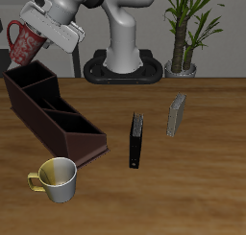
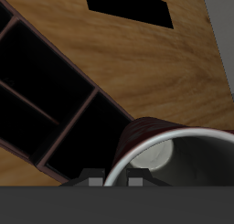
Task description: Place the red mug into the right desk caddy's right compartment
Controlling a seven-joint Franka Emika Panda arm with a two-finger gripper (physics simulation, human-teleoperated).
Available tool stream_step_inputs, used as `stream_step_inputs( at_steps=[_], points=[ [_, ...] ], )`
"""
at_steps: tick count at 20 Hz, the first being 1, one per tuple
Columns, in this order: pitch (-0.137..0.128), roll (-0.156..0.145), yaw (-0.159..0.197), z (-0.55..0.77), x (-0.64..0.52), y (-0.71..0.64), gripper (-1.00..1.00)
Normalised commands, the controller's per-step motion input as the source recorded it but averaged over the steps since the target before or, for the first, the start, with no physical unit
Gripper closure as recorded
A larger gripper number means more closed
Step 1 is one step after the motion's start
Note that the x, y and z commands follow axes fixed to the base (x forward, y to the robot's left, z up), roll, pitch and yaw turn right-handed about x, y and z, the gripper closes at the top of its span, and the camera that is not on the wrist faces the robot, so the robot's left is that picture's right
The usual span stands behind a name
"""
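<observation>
Above the table's back corner: the red mug (image 1: 22, 41) hangs tilted in the gripper (image 1: 38, 37), well off the surface, over the far end of the right desk caddy (image 1: 53, 119).
Step in hand: carry phase, by my reading. The mug is lifted and not yet lowered into anything.
Grip: fingers closed around the mug; the wrist view shows its rim and grey inside (image 2: 169, 173) close against the fingers.
Mug vs hand: held at the fingertips, mouth turned away from upright, handle toward the table's edge.
Caddy: long box running from the back corner diagonally toward the front edge; open sections (image 2: 55, 90) lie directly below the mug in the wrist view.
Right compartment (image 1: 29, 81): I take it as the squarish section at the caddy's far end, almost under the mug.
Next move: you'd need to square the mug upright, centre it over that end section, then lower between the walls before letting go.
Risk: tilt could catch the rim on a divider.
Front edge: cream mug (image 1: 56, 178), untouched.
Middle: dark book (image 1: 136, 141), grey book (image 1: 176, 115), both standing, well apart from the caddy.
</observation>
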Motion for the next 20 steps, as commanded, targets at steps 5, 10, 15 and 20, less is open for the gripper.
stream_step_inputs(
  at_steps=[5,10,15,20],
  points=[
    [0.022,-0.039,0.012,-0.33,-0.2,-0.1,1.0],
    [0.034,-0.058,-0.031,-0.37,-0.28,-0.29,1.0],
    [-0.001,-0.01,-0.004,-0.2,-0.19,-0.06,1.0],
    [0.024,-0.031,-0.03,-0.15,0.02,-0.15,1.0]
  ],
)
